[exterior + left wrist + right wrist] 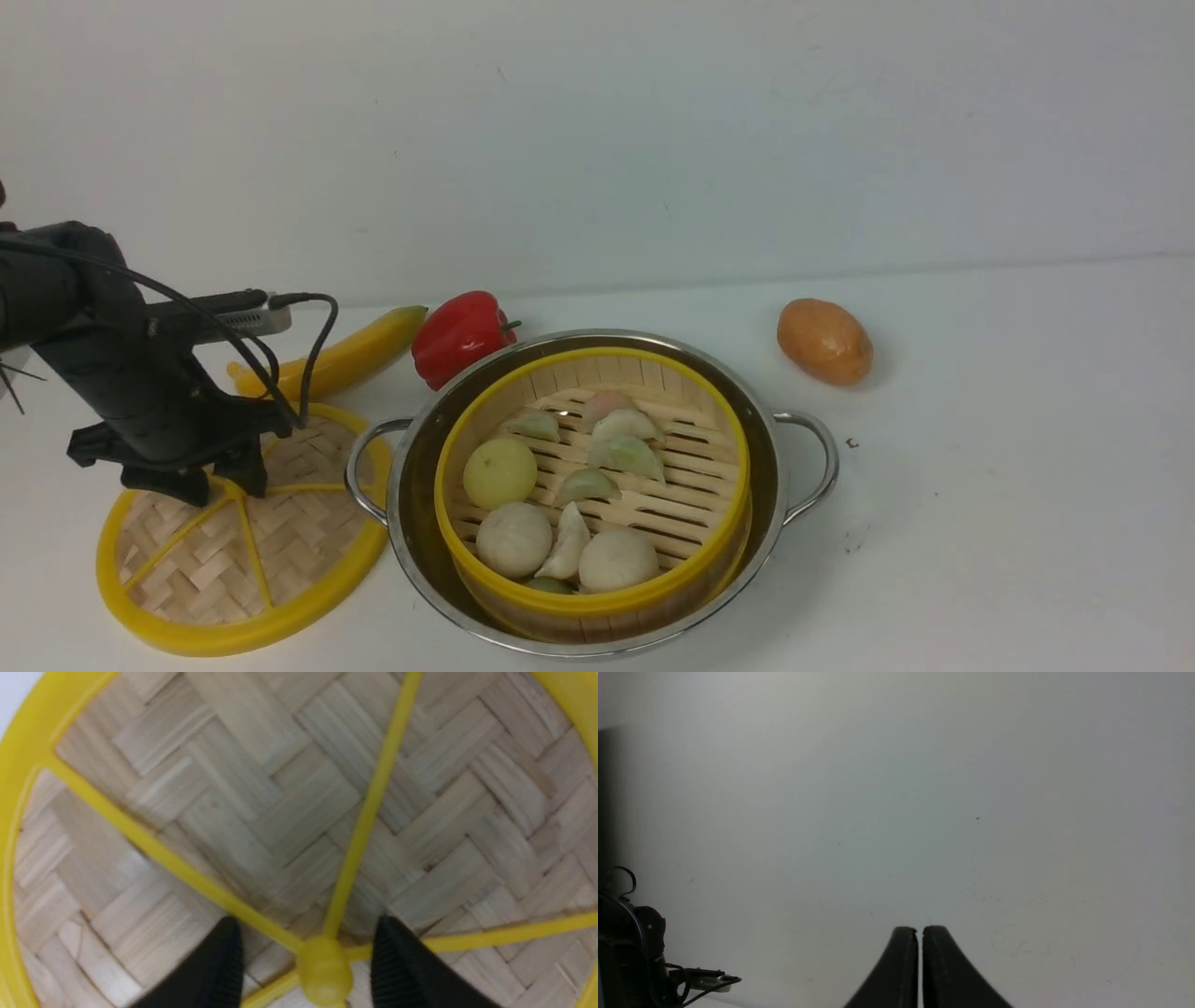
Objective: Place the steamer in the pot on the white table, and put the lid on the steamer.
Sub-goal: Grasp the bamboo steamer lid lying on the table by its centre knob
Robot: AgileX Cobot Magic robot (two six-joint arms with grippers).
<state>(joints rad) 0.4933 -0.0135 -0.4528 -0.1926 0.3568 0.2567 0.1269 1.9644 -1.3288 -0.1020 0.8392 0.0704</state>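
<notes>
The steamer (pixel 597 597), a yellow-rimmed bamboo basket holding buns and dumplings, sits inside the shiny steel pot (pixel 425 551) on the white table (pixel 1008 523). The lid (pixel 243 569), a woven disc with yellow rim and spokes, lies flat on the table left of the pot. My left gripper (pixel 222 485) is down over the lid's centre. In the left wrist view it (pixel 308 947) is open, with its fingers on either side of the yellow knob (pixel 323 970), apart from it. My right gripper (pixel 920 933) is shut and empty over bare table; it is out of the front view.
A banana (pixel 359 350) and a red pepper (pixel 459 336) lie behind the lid and pot. An orange-brown potato (pixel 824 341) lies at the back right. A white wall rises behind the table.
</notes>
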